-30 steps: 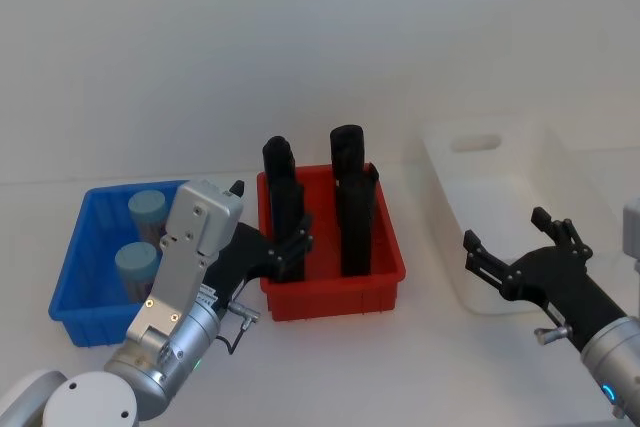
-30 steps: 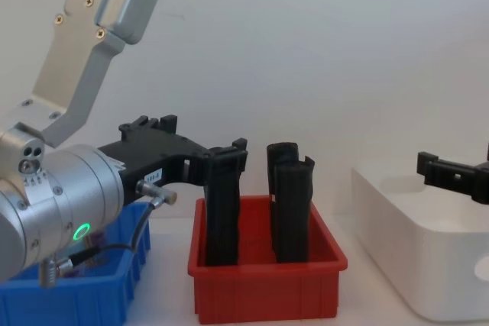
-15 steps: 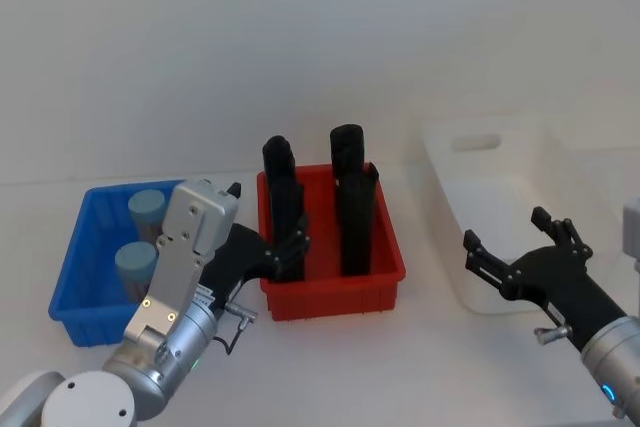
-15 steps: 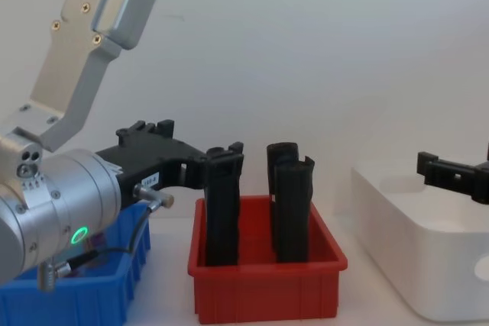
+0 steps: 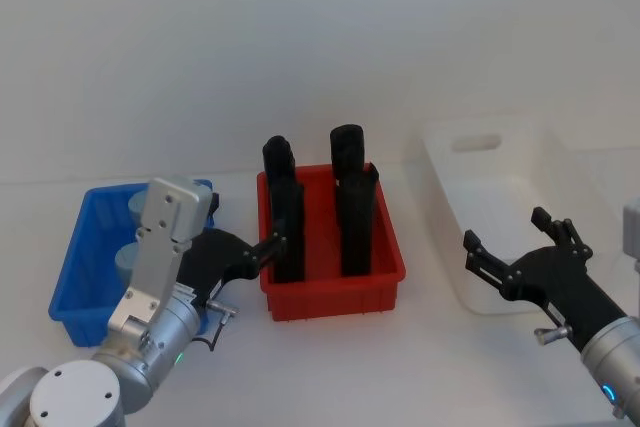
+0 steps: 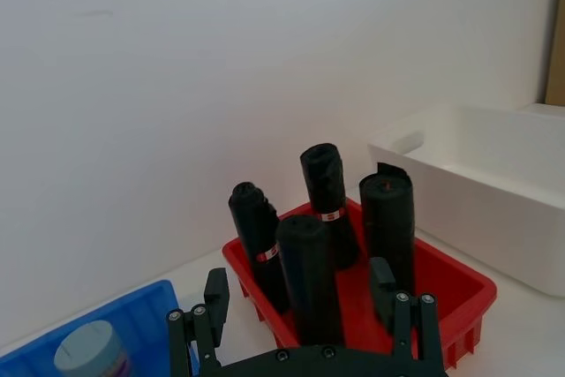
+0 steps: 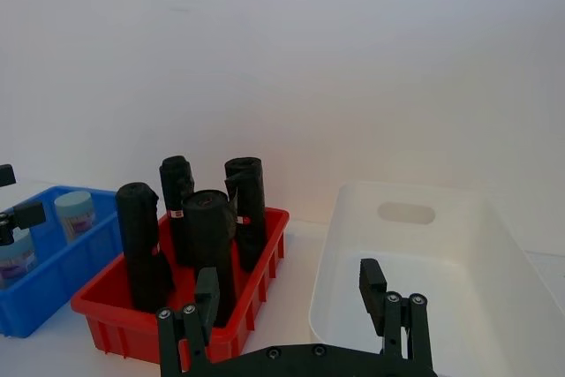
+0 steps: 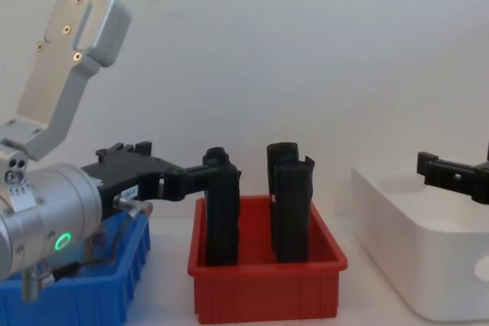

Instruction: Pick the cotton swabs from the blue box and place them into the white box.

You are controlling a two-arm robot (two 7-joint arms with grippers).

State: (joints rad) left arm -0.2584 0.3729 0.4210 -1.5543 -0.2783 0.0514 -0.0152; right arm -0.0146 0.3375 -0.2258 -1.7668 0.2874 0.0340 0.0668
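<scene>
Evidently nothing was transferred yet: cotton swabs (image 7: 74, 209) sat in the blue box (image 5: 70, 292), white box (image 5: 478, 292) empty; left end effector (image 5: 243, 229) by the blue box, right end effector (image 5: 510, 237) near the white box, both spread, empty

The left arm (image 5: 120, 357) enters the head view at 7 o'clock, with its silver wrist housing (image 5: 165, 242) raised. The left gripper (image 5: 243, 224) points toward 2 o'clock, fingers spread apart. The right arm (image 5: 610, 352) enters at 4 o'clock. The right gripper (image 5: 505, 229) points toward 10 o'clock, fingers spread wide. In the chest view the left gripper sits level at 9 o'clock and the right gripper at 3 o'clock.
</scene>
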